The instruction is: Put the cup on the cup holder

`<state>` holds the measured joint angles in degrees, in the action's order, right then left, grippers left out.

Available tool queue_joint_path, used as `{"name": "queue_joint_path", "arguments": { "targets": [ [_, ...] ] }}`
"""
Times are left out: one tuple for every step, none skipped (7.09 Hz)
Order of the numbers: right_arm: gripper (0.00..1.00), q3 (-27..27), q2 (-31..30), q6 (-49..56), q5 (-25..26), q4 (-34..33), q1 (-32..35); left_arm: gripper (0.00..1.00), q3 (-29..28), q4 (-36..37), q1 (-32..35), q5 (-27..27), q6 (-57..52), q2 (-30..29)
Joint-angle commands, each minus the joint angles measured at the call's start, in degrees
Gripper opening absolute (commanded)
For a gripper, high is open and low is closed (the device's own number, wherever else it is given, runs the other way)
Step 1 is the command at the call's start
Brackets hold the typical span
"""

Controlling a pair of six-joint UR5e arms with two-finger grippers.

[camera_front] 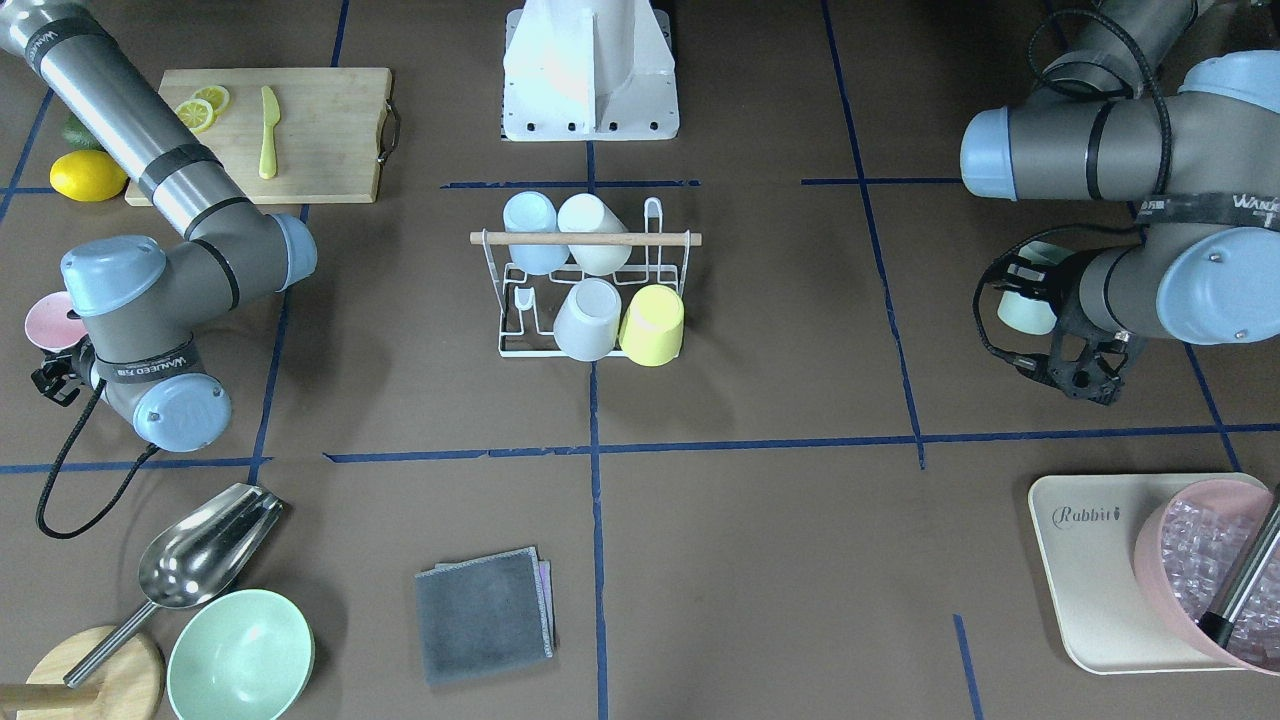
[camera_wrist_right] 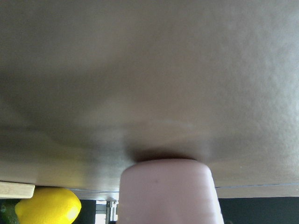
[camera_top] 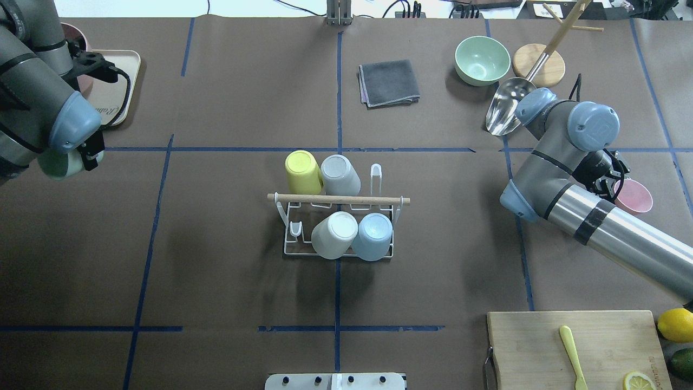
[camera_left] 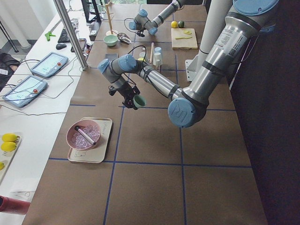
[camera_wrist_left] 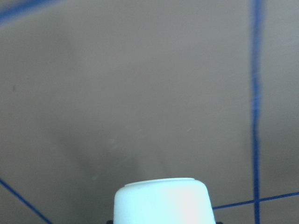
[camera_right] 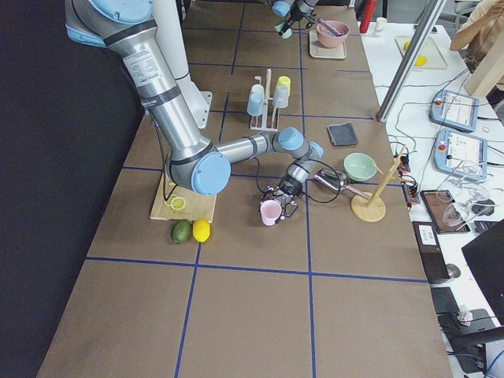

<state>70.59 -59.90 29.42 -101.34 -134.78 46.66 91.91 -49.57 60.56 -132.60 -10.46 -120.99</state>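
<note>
My left gripper (camera_front: 1032, 298) pinches a green cup (camera_front: 1024, 312) and my right gripper (camera_top: 622, 190) is closing on a pink cup (camera_top: 636, 198), both well apart from the cup holder (camera_top: 338, 200) in the table's middle, where four cups (camera_top: 340, 174) crowd the free prongs (camera_top: 376, 172), so I think a tilted cup may bump them.

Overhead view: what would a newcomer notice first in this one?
The white cup holder at the centre, carrying four upturned cups with two prongs free. Next, each arm out at its own side: the left gripper grips a pale green cup, the right gripper is closing on a pink cup.
</note>
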Motion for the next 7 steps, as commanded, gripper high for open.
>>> {"name": "queue_joint_path", "arguments": {
  "targets": [
    [0.0,0.95,0.66,0.63,0.09,-1.19,2.53,0.06,1.86,-12.61,-0.53,-0.29,0.53,-1.18],
    [0.0,5.39,0.67,0.63,-0.08,-1.53,5.16,0.05,3.78,-18.05,-0.53,-0.55,0.53,-0.75],
    [0.0,10.48,0.41,0.37,-0.43,-1.28,5.97,0.05,5.28,-24.11,-0.53,-0.55,0.53,-0.65],
    [0.0,14.36,0.75,-0.15,-1.48,-0.58,6.07,0.05,5.82,-33.3,-0.71,-0.47,3.84,-0.57],
    [0.0,19.88,0.75,-0.33,-6.19,1.08,6.24,0.05,7.13,-40.97,-0.88,-0.12,7.61,0.22],
    [0.01,24.81,-0.29,-0.33,-12.41,6.75,7.72,0.05,7.84,-48.53,-0.45,0.06,7.82,1.18],
    [0.01,29.91,-3.52,-0.33,-20.83,13.51,11.13,0.05,9.76,-55.13,-0.36,0.06,9.39,2.15]
  ]
}}
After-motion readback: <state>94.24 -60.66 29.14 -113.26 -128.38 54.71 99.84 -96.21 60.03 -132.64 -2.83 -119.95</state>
